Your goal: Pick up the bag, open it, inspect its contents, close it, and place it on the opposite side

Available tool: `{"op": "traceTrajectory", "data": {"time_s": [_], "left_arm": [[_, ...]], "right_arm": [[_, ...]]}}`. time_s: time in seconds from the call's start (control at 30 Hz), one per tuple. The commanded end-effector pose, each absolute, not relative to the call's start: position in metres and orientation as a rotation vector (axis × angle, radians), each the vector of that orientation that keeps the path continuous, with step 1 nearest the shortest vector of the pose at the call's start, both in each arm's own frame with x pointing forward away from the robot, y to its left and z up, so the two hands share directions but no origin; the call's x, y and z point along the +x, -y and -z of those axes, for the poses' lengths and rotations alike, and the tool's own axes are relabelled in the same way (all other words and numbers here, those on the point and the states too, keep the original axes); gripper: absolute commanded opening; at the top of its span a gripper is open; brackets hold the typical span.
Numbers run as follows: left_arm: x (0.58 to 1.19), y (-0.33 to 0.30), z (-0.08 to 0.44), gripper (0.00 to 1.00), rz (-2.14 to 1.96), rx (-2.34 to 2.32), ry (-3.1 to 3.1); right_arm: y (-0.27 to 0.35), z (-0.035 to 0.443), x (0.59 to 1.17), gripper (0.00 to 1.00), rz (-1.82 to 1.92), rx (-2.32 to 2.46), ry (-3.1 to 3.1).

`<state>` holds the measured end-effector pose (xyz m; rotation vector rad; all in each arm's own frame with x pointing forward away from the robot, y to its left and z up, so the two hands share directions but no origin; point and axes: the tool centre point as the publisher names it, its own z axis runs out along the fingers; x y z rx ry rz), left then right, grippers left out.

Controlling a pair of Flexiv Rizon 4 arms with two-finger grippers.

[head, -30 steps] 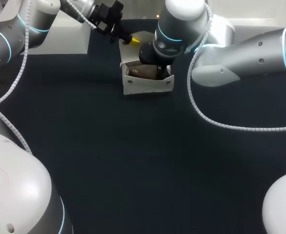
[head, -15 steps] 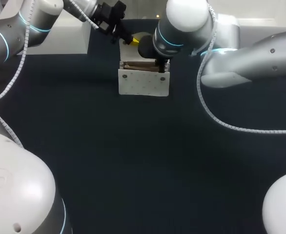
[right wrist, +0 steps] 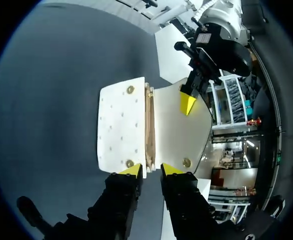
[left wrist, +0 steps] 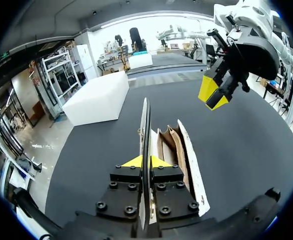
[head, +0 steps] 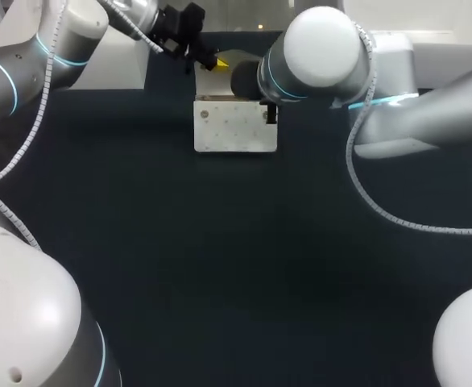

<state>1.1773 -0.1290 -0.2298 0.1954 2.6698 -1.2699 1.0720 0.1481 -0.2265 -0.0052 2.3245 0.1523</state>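
While the left hand [left wrist: 145, 161] is clenched on its flap [right wrist: 179, 135], the bag [head: 236, 129] is held above the desk [head: 220, 258].
Bag at upper middle of the frame; right hand [right wrist: 151, 169] near it, fingers slightly parted, grasping nothing.

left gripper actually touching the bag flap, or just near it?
Touching. The left wrist view shows the left gripper shut on the flap. The flap runs edge-on between the two yellow tips, and both press against it.
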Motion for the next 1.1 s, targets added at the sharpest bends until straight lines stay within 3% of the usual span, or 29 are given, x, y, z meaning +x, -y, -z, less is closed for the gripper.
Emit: {"op": "traceTrajectory", "data": {"time_s": [0.03, 0.13, 0.3, 0.67, 1.1], "left_arm": [[1.183, 0.135, 0.244, 0.00, 1.250, 0.210, -2.644], [1.183, 0.135, 0.254, 0.00, 1.231, 0.220, -2.621], [1.179, 0.133, 0.266, 0.00, 1.180, 0.277, -2.569], [1.184, 0.129, 0.292, 0.00, 1.179, 0.286, -2.585], [1.184, 0.129, 0.292, 0.00, 1.179, 0.286, -2.585]], "right_arm": [[-0.147, 0.229, 1.065, 0.24, -0.142, 0.005, -2.297], [-0.145, 0.233, 1.063, 0.23, -0.137, 0.010, -2.307], [-0.145, 0.242, 1.059, 0.00, -0.143, 0.011, -2.327], [-0.155, 0.287, 1.048, 0.00, -0.216, 0.041, -2.408], [-0.155, 0.287, 1.048, 0.00, -0.216, 0.041, -2.408]]}}
